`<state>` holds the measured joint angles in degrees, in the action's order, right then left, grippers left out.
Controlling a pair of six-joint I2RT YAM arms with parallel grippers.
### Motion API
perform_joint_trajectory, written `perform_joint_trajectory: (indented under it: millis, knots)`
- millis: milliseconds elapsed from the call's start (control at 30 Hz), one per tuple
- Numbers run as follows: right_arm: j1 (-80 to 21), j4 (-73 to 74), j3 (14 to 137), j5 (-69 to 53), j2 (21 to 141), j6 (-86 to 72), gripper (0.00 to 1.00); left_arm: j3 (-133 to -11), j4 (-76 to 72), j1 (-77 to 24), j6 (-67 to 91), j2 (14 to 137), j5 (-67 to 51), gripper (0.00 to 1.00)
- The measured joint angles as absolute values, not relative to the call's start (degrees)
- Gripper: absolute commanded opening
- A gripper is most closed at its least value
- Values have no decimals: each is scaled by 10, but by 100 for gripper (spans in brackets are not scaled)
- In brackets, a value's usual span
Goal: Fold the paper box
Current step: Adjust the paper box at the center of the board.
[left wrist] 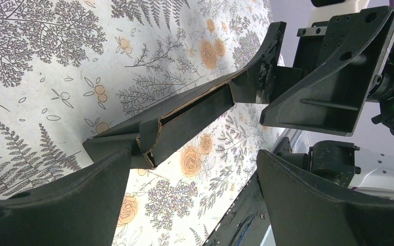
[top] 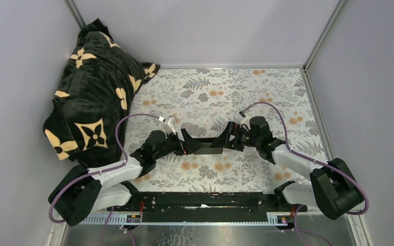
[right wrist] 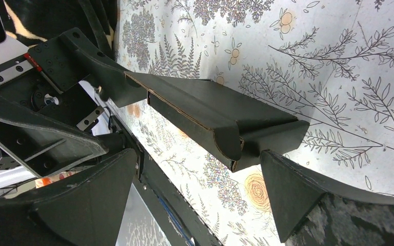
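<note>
The paper box [top: 209, 146] is a long, narrow matte black card shape with brown cut edges, lying across the middle of the floral cloth. My left gripper [top: 187, 143] is at its left end and my right gripper [top: 229, 137] at its right end, facing each other. In the left wrist view the box [left wrist: 195, 110] runs away from me; my left gripper [left wrist: 195, 169] is open, and one finger [left wrist: 56, 205] meets the box's near end flap. In the right wrist view the box [right wrist: 205, 110] ends at one finger [right wrist: 308, 195]; my right gripper [right wrist: 197, 169] is open.
A black plush blanket with cream flower motifs [top: 95, 87] is heaped at the back left corner. The floral tablecloth [top: 236, 92] covers the table. A black rail [top: 205, 202] runs along the near edge between the arm bases. Grey walls close in the sides and back.
</note>
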<state>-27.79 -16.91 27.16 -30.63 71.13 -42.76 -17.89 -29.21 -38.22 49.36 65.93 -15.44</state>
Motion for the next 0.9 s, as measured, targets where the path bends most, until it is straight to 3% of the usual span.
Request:
perform_joint_trajectory:
  millis: [633, 900]
  knots:
    - [-277, -108, 275, -299, 680, -395, 100, -179, -266, -382, 491, 628, -154, 99]
    - [-277, -16, 307, -268, 631, -357, 100, -180, -192, -382, 482, 556, -144, 99]
